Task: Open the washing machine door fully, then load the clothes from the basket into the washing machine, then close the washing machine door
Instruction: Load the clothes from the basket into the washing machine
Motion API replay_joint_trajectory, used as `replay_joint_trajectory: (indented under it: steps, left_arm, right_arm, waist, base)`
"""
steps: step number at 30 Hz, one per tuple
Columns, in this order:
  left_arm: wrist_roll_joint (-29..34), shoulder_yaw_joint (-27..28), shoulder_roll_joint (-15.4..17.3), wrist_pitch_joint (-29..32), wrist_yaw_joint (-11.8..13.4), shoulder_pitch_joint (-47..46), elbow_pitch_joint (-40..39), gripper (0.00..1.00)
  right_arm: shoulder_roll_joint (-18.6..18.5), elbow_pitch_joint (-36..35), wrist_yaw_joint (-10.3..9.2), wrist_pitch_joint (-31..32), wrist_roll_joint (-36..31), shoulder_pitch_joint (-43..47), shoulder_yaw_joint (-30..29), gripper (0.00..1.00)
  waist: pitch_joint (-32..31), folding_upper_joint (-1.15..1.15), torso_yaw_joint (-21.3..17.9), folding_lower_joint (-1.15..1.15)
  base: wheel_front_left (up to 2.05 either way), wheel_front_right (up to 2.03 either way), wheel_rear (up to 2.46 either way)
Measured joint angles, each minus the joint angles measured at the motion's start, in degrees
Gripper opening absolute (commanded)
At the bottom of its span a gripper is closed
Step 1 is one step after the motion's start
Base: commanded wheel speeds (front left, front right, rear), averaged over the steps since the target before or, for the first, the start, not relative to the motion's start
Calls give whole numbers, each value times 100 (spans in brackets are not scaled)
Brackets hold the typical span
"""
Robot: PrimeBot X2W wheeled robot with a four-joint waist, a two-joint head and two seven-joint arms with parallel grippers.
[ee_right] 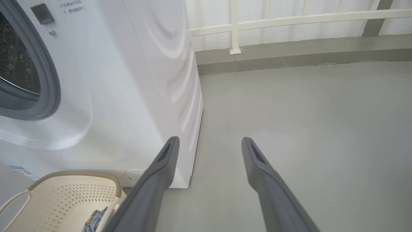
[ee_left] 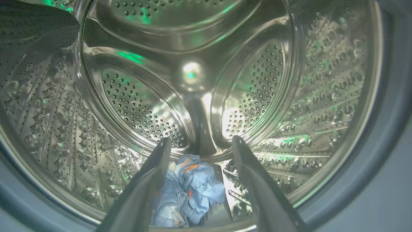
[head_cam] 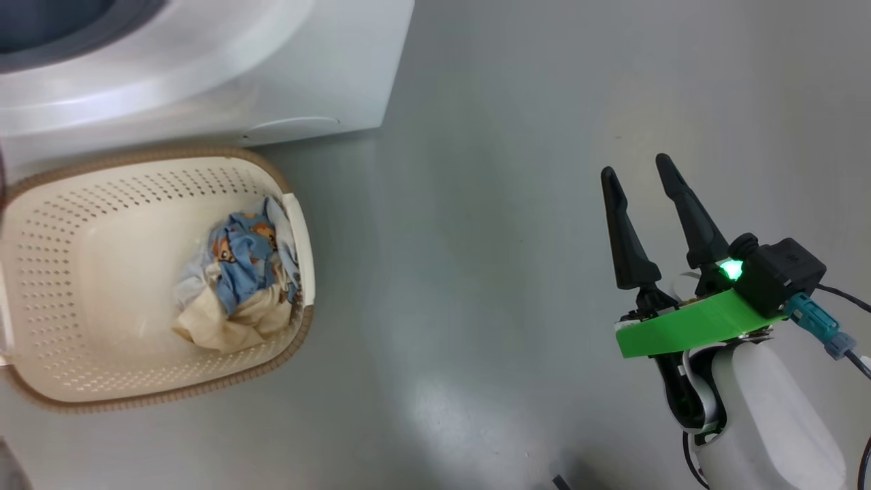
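**A:** What sits closest in the head view?

**B:** The right gripper (head_cam: 635, 167), low on the right over the bare grey floor (head_cam: 476, 272). Its two dark fingers are spread and hold nothing. A green light glows at its wrist.

**A:** And the laundry?

**B:** The basket (head_cam: 136, 197) stands on the floor at the left, just in front of the washing machine (head_cam: 306, 82). The clothes (head_cam: 245, 272) lie bunched against its right-hand wall, light blue over cream. That gripper is well apart from them.

**A:** The left wrist view?

**B:** The left gripper (ee_left: 201, 139) is inside the perforated steel drum (ee_left: 135, 106), fingers parted with nothing between them. Past the tips, a light-blue piece (ee_left: 196, 190) lies crumpled on the drum's bottom. I cannot tell whether it touches the fingers. The grey gasket (ee_left: 386, 135) rings the edge.

**A:** The right wrist view?

**B:** The right gripper's fingers are spread and point over the floor beside the machine's front corner. The machine stands at the left, its round opening at the frame's edge. The basket's corner shows at the lower left with a scrap of blue cloth in it. A pale railing (ee_right: 289, 21) runs along the far wall.
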Motion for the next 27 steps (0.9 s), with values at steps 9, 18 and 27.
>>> replay_joint_trajectory:
  steps: [9,18,27]
  left_arm:
    - [-221,10,-321,0,-1,1355,-559,100]
    - [-237,207,-617,1,-14,2704,-1006,100]
    - [-90,348,-906,1,-14,3915,-1459,100]
  right_arm:
    - [-170,80,0,0,-8,34,-85,100]
    - [-368,222,0,0,-7,354,-155,100]
    - [-508,328,0,0,22,864,-203,100]
  waist:
    - [-489,0,186,-1]
    - [-1048,0,403,-1]
    - [-1736,0,602,-1]
  base:
    - [0,0,0]
    - [0,0,0]
    - [0,0,0]
